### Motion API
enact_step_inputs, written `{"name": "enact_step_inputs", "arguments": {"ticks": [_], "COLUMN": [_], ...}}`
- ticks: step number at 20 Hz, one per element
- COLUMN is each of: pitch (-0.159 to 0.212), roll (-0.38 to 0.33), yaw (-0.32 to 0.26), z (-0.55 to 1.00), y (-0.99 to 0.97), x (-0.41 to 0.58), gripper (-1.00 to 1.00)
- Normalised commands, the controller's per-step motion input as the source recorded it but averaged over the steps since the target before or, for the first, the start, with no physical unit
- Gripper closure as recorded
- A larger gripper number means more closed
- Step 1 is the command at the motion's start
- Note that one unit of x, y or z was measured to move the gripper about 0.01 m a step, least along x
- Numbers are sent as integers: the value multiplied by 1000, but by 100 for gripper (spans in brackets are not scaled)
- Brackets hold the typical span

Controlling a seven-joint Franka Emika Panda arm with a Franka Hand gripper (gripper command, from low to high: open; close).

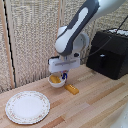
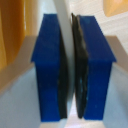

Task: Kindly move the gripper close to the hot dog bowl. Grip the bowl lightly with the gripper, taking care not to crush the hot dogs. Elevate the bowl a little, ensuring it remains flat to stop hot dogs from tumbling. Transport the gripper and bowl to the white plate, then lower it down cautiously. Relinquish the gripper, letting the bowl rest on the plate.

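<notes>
Two blue-tipped fingers (image 2: pixel 50 70) filled the wrist view, drawn nearly together with the thin white rim of the hot dog bowl (image 2: pixel 68 45) pinched between their dark inner pads. From this we judged the gripper (image 1: pixel 63 76) to be clamped narrowly on the bowl's edge, something the exterior view alone could not settle for us, since there the fingertips were only a small blue speck at the bowl's rim.

Beyond the fingers, the wrist view gave us a yellow-orange patch to one side, which we took for the hot dogs (image 2: pixel 12 30), and pale bowl surface below; it was too close and blurred to tell us more.

From the exterior view we saw what the wrist camera missed. The hot dog bowl (image 1: pixel 56 81) sat low over the wooden table (image 1: pixel 95 105), with the yellow-orange hot dogs (image 1: pixel 54 78) inside it; we could not tell whether it touched the wood. Just beside it, toward the exterior view's right, lay an orange-yellow bar-shaped piece (image 1: pixel 72 89). The white plate (image 1: pixel 27 106) rested well apart from the bowl, nearer the camera and toward the exterior view's left. A black box (image 1: pixel 108 54) stood at the table's far end on the exterior view's right, against a woven screen (image 1: pixel 30 35).
</notes>
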Motion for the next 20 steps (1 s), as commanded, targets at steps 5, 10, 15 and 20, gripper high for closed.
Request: {"name": "enact_step_inputs", "arguments": {"ticks": [5,10,15,20], "pitch": [-29,-32,1,14], "roll": [164,103,71,11], "yaw": [-19,-24,-3,23], "z": [477,126,-79,-297], "y": [641,843,910,797], "x": [216,172,100,64], "gripper": [100,100,100,100]}}
